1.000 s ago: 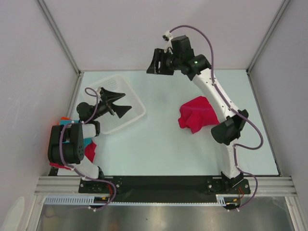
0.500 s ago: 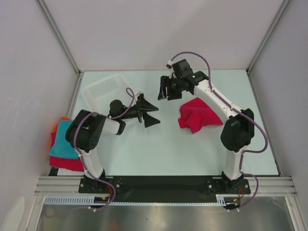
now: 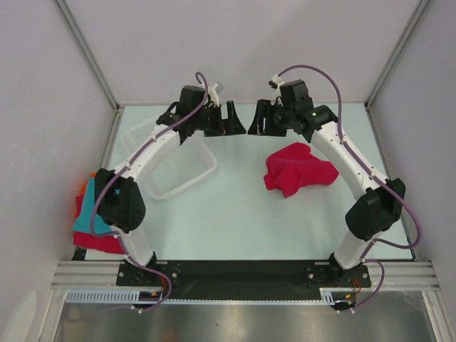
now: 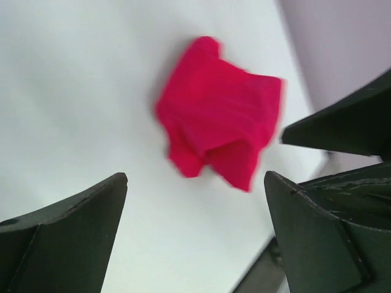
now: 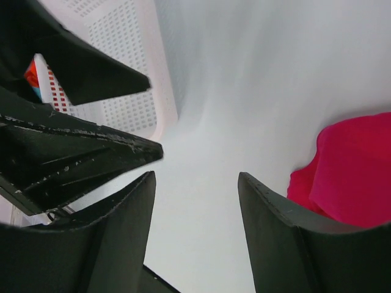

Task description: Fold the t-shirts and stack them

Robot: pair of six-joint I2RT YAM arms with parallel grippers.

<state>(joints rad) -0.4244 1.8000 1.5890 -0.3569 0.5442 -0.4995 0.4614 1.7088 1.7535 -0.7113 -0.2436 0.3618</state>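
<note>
Lying crumpled in loose heap, crimson t-shirt (image 3: 298, 169); left claw (image 3: 236, 120), right claw (image 3: 256, 120) both released, holding nothing.

Overhead view is bright, even and diffuse; shadows around the crimson t-shirt (image 3: 298, 168) are soft and faint. In the left wrist view the t-shirt is motion-blurred, its edges smeared. In the right wrist view the table (image 5: 244, 91) left of the t-shirt is streaked and washed pale.
</note>
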